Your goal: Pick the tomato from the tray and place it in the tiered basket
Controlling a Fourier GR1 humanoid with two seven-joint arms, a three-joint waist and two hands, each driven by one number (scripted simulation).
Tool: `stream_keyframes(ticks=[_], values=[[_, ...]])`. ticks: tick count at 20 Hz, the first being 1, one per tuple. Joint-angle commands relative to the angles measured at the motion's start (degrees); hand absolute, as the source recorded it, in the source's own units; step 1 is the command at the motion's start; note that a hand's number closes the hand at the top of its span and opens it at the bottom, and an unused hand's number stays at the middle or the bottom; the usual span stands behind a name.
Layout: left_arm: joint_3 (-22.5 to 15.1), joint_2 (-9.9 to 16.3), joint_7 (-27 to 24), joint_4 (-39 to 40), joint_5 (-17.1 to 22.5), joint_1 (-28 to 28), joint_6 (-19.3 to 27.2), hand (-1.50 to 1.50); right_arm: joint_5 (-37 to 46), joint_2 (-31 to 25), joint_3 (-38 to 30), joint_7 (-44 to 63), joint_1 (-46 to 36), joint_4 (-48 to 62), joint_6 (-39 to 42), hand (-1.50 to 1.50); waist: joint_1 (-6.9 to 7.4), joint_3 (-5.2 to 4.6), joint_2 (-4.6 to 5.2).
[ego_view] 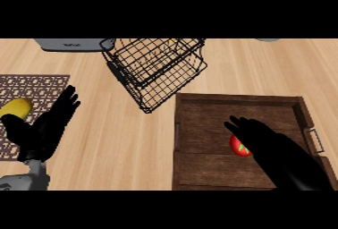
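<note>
Right hand [277, 147] enters from the lower right of the frame, black, lying over the right half of the wooden tray [198, 134]. Fingers straight and close together, tips pointing toward the upper left; none curled round anything. Tomato [239, 146] sits on the tray floor just beside the left edge of this hand, red with a green mark on top, partly covered by the hand; contact between the two cannot be judged.

Tray: dark brown planks, raised rim, metal handle [317, 141] on its right side. Occupies the lower right quarter of the frame.

Left hand [48, 127] at the lower left, fingers straight and slightly spread, pointing up-frame, holding nothing. It overlaps the edge of a patterned brown mat [33, 85]. Yellow object [16, 108] lies on the mat just left of this hand; what it is cannot be told.

Black wire tiered basket [155, 67] stands at upper centre, just beyond the tray's upper left corner, well apart from the tomato.

Grey appliance [73, 44] at the upper left edge carries a small dark label; lettering not readable
</note>
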Motion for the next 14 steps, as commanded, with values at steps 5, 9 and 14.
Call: stream_keyframes(ticks=[5,9,14], values=[[1.4,-1.7,-1.1,1.1,-2.1,-0.4,-0.7,0.00,12.2,3.3,0.0,-10.1,4.4,8.0,-4.8,-1.50,-0.23,0.01,-0.01],[1.4,-2.0,-0.9,-3.6,-1.7,4.6,-2.0,0.00,18.2,7.1,0.8,-12.6,2.9,14.4,-10.1,-1.50,0.05,0.01,-0.03],[1.3,-3.4,-0.6,0.0,-3.3,0.3,-0.8,0.00,19.9,5.9,-3.6,-21.0,2.2,21.9,-14.0,-1.50,-0.04,0.02,0.03]])
